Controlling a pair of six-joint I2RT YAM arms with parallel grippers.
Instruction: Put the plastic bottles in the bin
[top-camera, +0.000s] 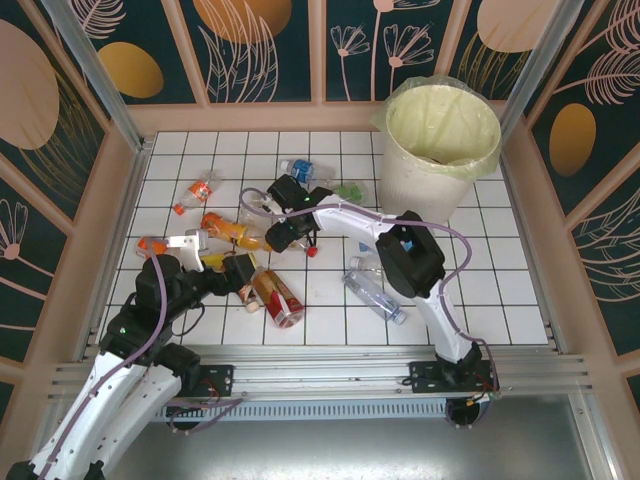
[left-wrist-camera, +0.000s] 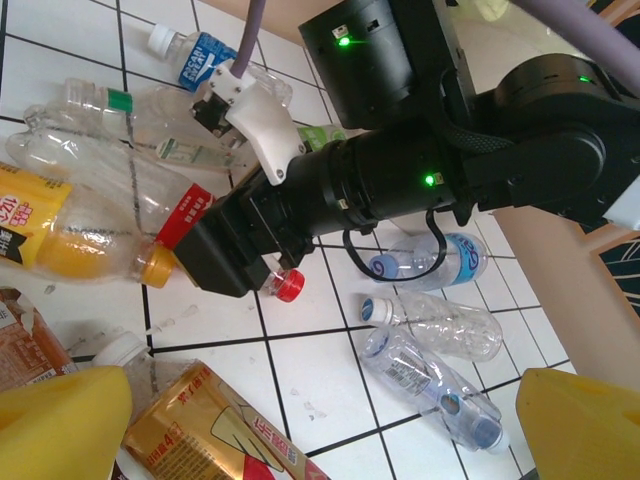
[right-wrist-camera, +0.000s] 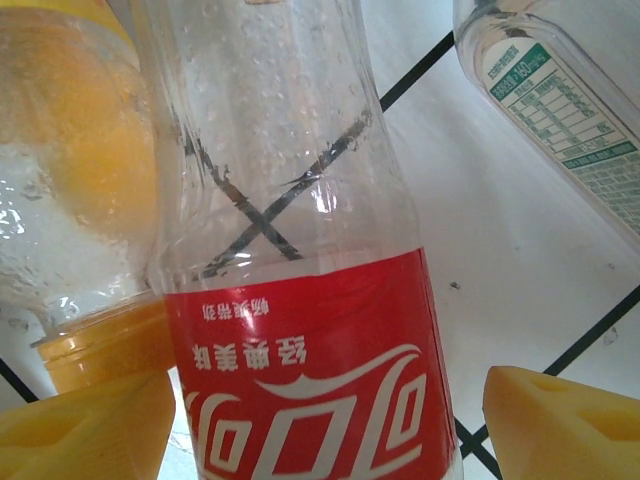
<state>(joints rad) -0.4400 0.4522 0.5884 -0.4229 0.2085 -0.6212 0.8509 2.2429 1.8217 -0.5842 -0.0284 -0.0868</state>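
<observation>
A clear bottle with a red cola label (right-wrist-camera: 300, 400) lies on the white tiles between the yellow pads of my right gripper (right-wrist-camera: 320, 435). The jaws stand open; the right pad (right-wrist-camera: 565, 420) is clear of the bottle, the left pad (right-wrist-camera: 85, 430) is close against it. Seen from above, my right gripper (top-camera: 283, 236) is low over the bottle pile at centre left. My left gripper (top-camera: 240, 272) is open well above a gold-and-red labelled bottle (left-wrist-camera: 210, 430), gripping nothing. The bin (top-camera: 440, 140), white with a pale yellow liner, stands at the back right.
An orange-drink bottle (left-wrist-camera: 70, 240) lies beside the cola bottle. Clear crushed bottles (left-wrist-camera: 440, 325) lie right of centre, and a blue-labelled one (top-camera: 305, 170) and a red-orange one (top-camera: 195, 190) further back. The right arm's elbow (top-camera: 410, 255) rises mid-table. Wooden walls (top-camera: 125, 190) fence the tiles.
</observation>
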